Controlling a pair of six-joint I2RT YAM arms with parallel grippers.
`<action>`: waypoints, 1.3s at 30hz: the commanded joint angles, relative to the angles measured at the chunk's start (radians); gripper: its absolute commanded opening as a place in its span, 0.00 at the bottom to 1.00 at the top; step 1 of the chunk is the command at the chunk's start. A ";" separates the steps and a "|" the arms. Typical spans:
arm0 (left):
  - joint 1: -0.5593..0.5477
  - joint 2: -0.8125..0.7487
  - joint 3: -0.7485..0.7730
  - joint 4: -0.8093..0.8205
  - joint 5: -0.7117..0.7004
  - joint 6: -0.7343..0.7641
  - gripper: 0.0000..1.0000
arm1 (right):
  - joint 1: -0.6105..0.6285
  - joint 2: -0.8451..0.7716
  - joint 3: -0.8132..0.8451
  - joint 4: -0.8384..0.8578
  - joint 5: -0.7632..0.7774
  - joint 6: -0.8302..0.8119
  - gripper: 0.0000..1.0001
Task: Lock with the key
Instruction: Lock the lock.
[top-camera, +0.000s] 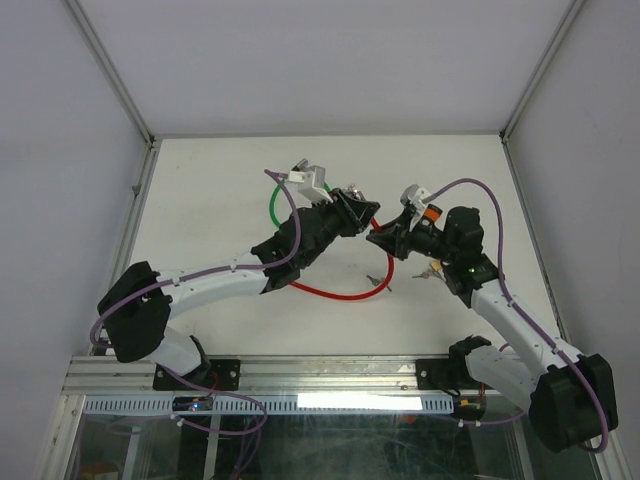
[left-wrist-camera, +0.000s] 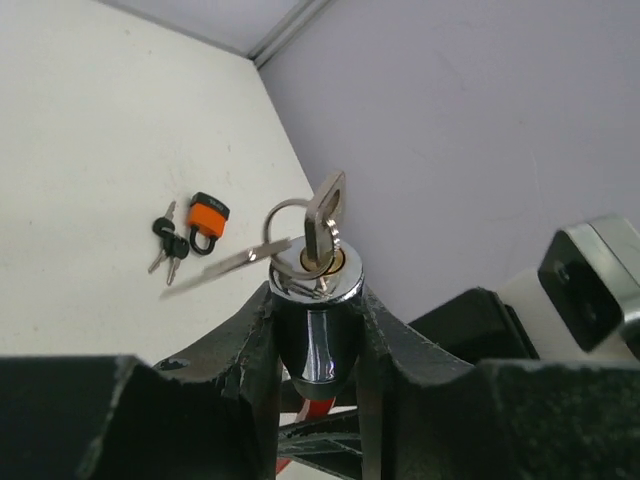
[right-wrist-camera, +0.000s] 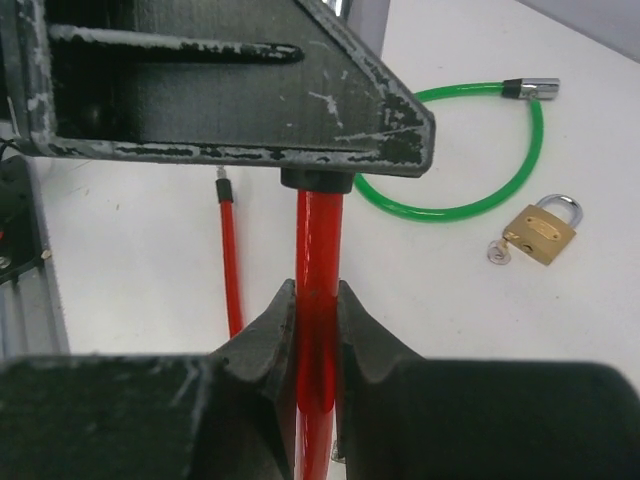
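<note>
My left gripper (left-wrist-camera: 318, 300) is shut on the chrome lock cylinder (left-wrist-camera: 318, 330) of the red cable lock and holds it above the table. A silver key (left-wrist-camera: 325, 215) sits in the cylinder's keyhole, with a ring and a second key (left-wrist-camera: 225, 268) hanging from it. My right gripper (right-wrist-camera: 315, 310) is shut on the red cable (right-wrist-camera: 318, 250) just below the cylinder. In the top view the two grippers (top-camera: 350, 212) (top-camera: 385, 238) meet over the table's middle. The cable loops on the table (top-camera: 330, 293), and its free end (right-wrist-camera: 228, 250) lies beside the held part.
A green cable lock (right-wrist-camera: 450, 210) and a brass padlock (right-wrist-camera: 540, 232) with a small key lie on the table. An orange padlock (left-wrist-camera: 207, 220) with black-headed keys (left-wrist-camera: 168, 240) lies farther off. Small keys (top-camera: 378, 280) lie by the red loop. Walls enclose the table.
</note>
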 joint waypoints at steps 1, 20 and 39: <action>0.001 -0.083 -0.102 0.346 0.170 0.229 0.00 | -0.019 -0.005 0.081 0.001 -0.229 0.011 0.26; 0.175 -0.006 -0.240 0.918 0.803 0.292 0.00 | -0.045 0.126 0.120 0.204 -0.628 0.391 0.53; 0.209 0.119 -0.182 1.060 0.974 0.161 0.00 | 0.005 0.135 0.139 0.218 -0.643 0.381 0.43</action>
